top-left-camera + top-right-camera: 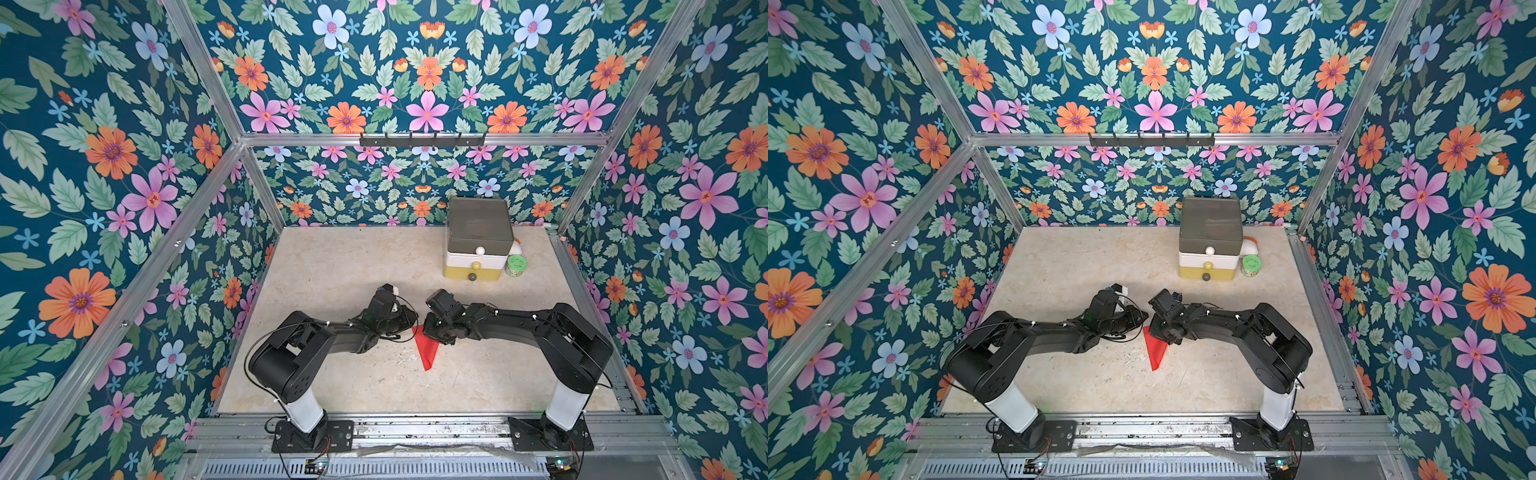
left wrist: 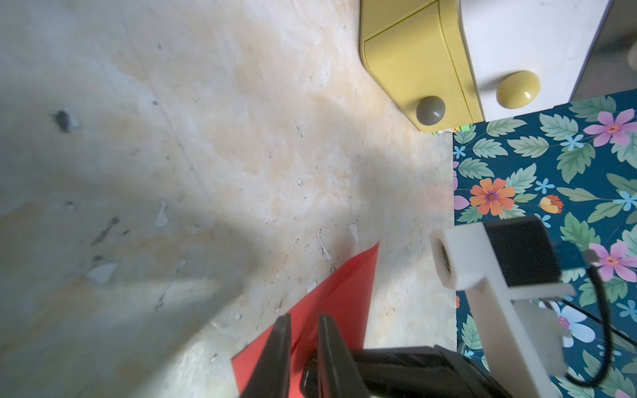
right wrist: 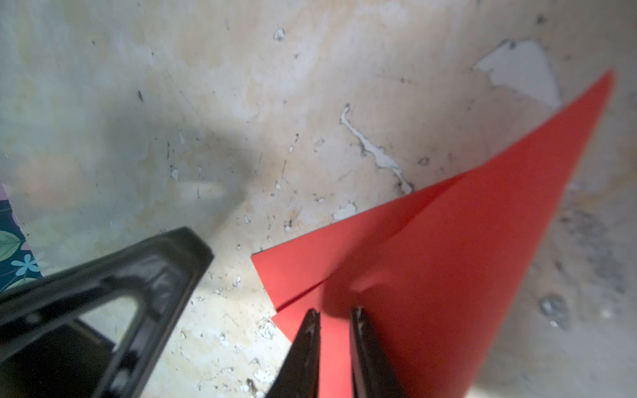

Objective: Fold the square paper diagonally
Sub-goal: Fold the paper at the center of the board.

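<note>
Right fingers (image 3: 367, 355) over the square paper (image 3: 465, 241)

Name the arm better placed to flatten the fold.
Right, likely. The right gripper hangs over the paper's raised top layer, jaws narrowly apart, so pressing down there would flatten it. The left gripper sits by a corner, beside the sheet.

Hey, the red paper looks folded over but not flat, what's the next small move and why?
Probably lower the right gripper onto the upper layer of the square paper and press it flat toward the fold. In the right wrist view that layer stands off the lower one, their edges offset, and the left gripper is by a corner of the sheet, not steadying it.
</note>
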Robot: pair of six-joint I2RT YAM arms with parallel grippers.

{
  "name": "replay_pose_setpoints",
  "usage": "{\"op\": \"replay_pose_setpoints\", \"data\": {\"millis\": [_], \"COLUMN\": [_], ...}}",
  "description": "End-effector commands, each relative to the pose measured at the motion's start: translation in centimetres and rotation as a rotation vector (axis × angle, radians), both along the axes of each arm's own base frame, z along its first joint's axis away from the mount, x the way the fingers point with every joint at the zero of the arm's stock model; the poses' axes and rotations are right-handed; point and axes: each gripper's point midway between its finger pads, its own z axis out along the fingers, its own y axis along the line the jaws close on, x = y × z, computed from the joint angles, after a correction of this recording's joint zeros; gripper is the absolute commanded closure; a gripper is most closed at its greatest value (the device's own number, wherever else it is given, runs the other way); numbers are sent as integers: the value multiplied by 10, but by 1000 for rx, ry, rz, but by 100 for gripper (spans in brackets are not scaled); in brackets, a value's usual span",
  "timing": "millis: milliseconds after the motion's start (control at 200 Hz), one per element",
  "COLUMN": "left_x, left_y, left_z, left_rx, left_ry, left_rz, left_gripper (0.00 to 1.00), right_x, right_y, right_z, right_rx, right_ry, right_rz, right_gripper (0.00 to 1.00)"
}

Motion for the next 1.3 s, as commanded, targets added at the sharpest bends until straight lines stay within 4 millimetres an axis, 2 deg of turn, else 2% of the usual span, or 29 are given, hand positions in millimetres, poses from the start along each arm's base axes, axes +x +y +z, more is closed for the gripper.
{"op": "replay_pose_setpoints", "data": {"millis": [0, 220, 400, 620, 950, 1170, 1295], "left_x": [1, -13, -25, -40, -53, -58, -50], "left_y": [-4, 7, 19, 36, 45, 46, 47], "left_z": [-3, -22, -45, -63, -66, -60, -40], "left_rx": [-14, 15, 72, 96, 82, 77, 102], "left_ry": [-5, 31, 74, 113, 129, 119, 57], "left_rz": [-24, -31, -28, 1, 15, 6, 0], "left_gripper": [80, 80, 82, 82, 82, 81, 73], "right_x": [1, 3, 4, 6, 14, 13, 11], "right_y": [-1, -6, -5, 0, 6, 7, 5], "right_z": [-1, -2, -2, 1, 0, -2, -2], "right_rx": [-6, -17, -15, 8, 18, 15, 7], "right_ry": [1, 1, 2, 0, -1, 9, 11], "right_rz": [-5, -18, -15, -13, -18, -11, -6], "right_gripper": [78, 78, 78, 69, 63, 63, 63]}}
